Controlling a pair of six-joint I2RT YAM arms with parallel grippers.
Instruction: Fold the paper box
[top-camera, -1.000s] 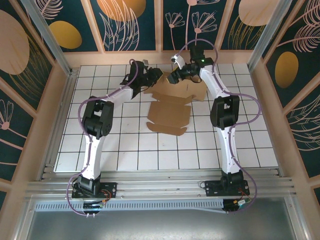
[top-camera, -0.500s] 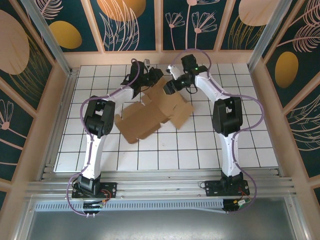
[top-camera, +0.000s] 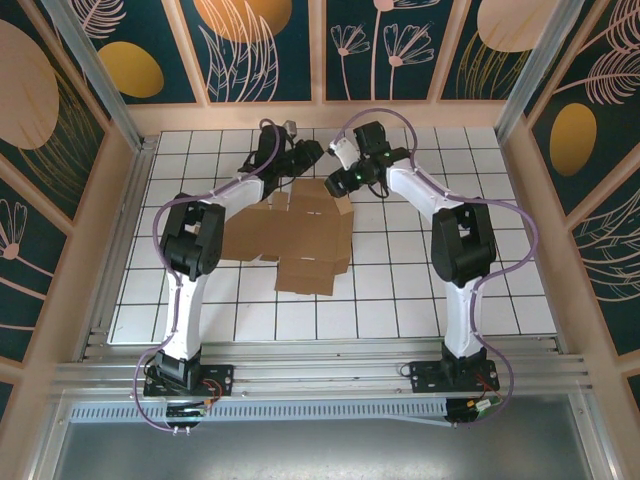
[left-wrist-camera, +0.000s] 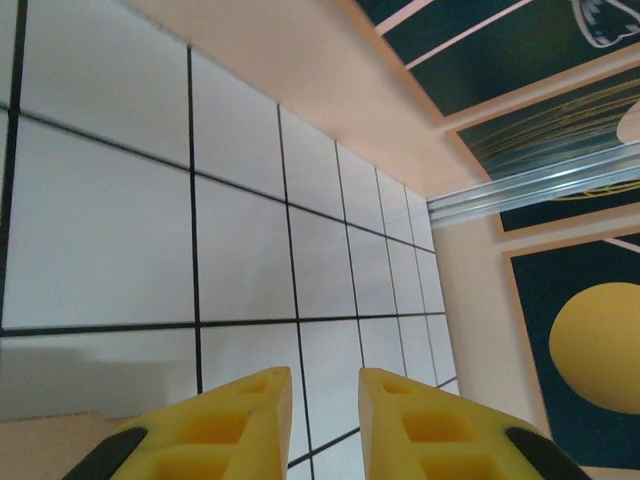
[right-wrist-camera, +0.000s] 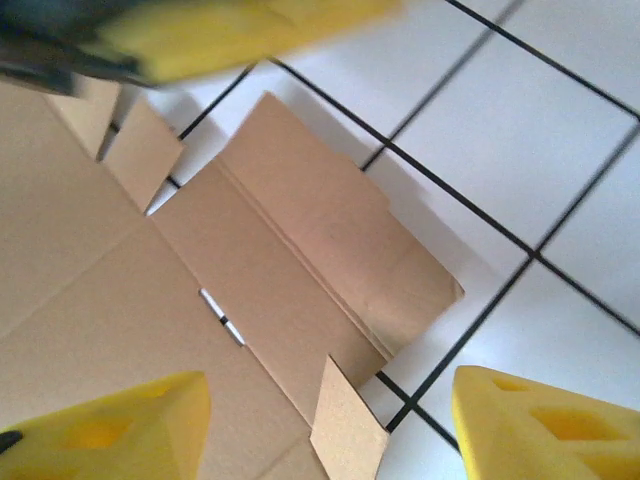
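Observation:
The paper box is an unfolded brown cardboard blank lying flat on the tiled table, its flaps spread out. My left gripper hovers at the blank's far edge; in its wrist view the gripper is narrowly open with nothing between the yellow fingers, and a strip of cardboard shows at the lower left. My right gripper hangs over the blank's far right corner. In its wrist view that gripper is wide open above the creased panels, touching nothing.
The white tiled table is ringed by a low wooden wall with metal posts at the corners. A blurred yellow finger of the left gripper crosses the top of the right wrist view.
The blank, raised at the far middle a second ago, swung leftward and now lies flat nearer the left. My right gripper moved back toward me and let it go.

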